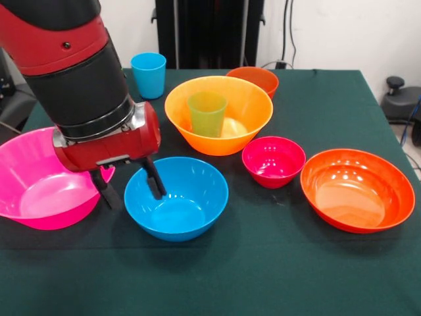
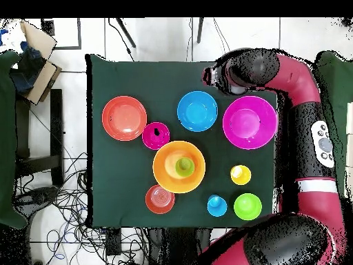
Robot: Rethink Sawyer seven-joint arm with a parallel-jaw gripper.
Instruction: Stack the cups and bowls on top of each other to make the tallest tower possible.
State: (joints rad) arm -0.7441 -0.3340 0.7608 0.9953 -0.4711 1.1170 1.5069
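Note:
My gripper (image 1: 131, 191) is open and hovers well above the table, on the front camera's side of the medium blue bowl (image 1: 177, 197) (image 2: 197, 110), with neither finger (image 1: 156, 183) in it. The big orange bowl (image 1: 218, 115) (image 2: 178, 166) holds an upright green cup (image 1: 206, 113) (image 2: 184, 165). Standing apart are the small magenta bowl (image 1: 273, 161) (image 2: 156, 135), wide red-orange bowl (image 1: 357, 189) (image 2: 124, 117), small orange-red bowl (image 1: 256, 78) (image 2: 160, 199) and blue cup (image 1: 148, 74) (image 2: 216, 205). Only the overhead view shows the yellow cup (image 2: 240, 174) and small green bowl (image 2: 247, 205).
All pieces stand on a dark green tablecloth (image 1: 263, 263) (image 2: 124, 179). My arm (image 1: 79, 72) (image 2: 303, 90) reaches over the pink bowl's side of the table. In the overhead view cardboard boxes (image 2: 34, 55) and cables lie on the floor beside the table.

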